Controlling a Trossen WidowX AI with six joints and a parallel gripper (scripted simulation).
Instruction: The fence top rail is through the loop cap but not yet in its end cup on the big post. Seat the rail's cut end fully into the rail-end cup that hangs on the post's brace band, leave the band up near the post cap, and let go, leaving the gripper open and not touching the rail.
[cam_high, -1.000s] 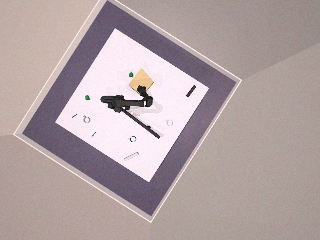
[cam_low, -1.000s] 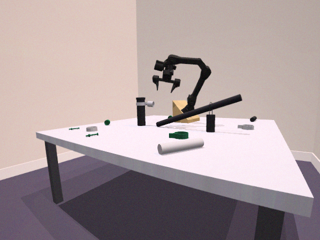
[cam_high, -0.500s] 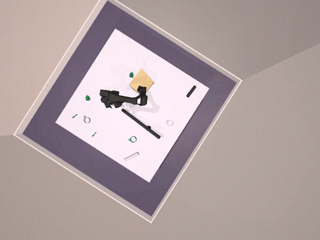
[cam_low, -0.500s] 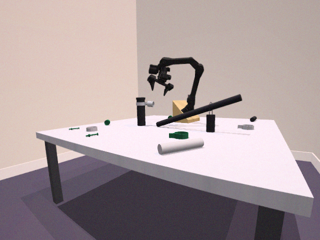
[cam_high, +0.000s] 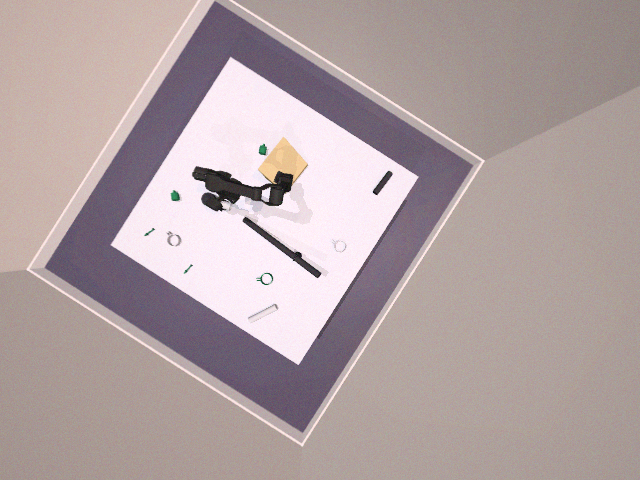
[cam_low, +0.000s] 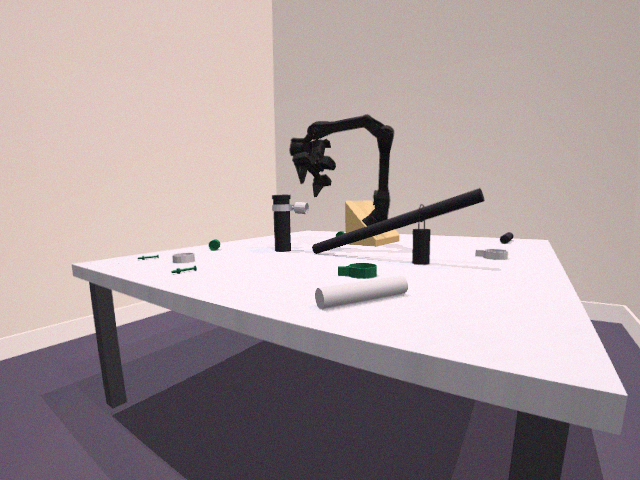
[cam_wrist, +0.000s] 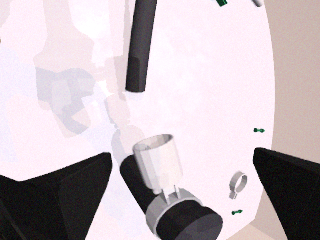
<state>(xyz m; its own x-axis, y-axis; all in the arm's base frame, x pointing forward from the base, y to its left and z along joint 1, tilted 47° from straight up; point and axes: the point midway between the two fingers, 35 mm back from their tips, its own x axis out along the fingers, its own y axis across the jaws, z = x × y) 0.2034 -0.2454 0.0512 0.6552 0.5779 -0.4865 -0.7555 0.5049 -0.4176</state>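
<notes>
The black rail (cam_high: 273, 242) (cam_low: 374, 227) (cam_wrist: 141, 45) slopes through the wire loop on the small post (cam_low: 421, 248); its cut end is low, close to the table, short of the cup. The big post (cam_high: 207, 197) (cam_low: 282, 232) (cam_wrist: 133, 181) stands upright. Its brace band (cam_low: 281, 207) (cam_wrist: 155, 212) sits up near the post cap (cam_low: 281, 196) (cam_wrist: 192, 222). The pale rail-end cup (cam_low: 300, 207) (cam_wrist: 161, 165) hangs on the band, mouth towards the rail side, and is empty. My gripper (cam_low: 309, 188) (cam_wrist: 184, 159) is open and empty above the cup and post, apart from the rail.
A tan wedge (cam_high: 281, 157) (cam_low: 356, 224) stands by the arm's base. A green band (cam_low: 361, 270) and a white tube (cam_high: 263, 313) (cam_low: 361, 292) lie on the front side. Grey bands (cam_low: 183, 257) (cam_low: 496, 254), green bolts and a short black tube (cam_high: 382, 182) lie farther out.
</notes>
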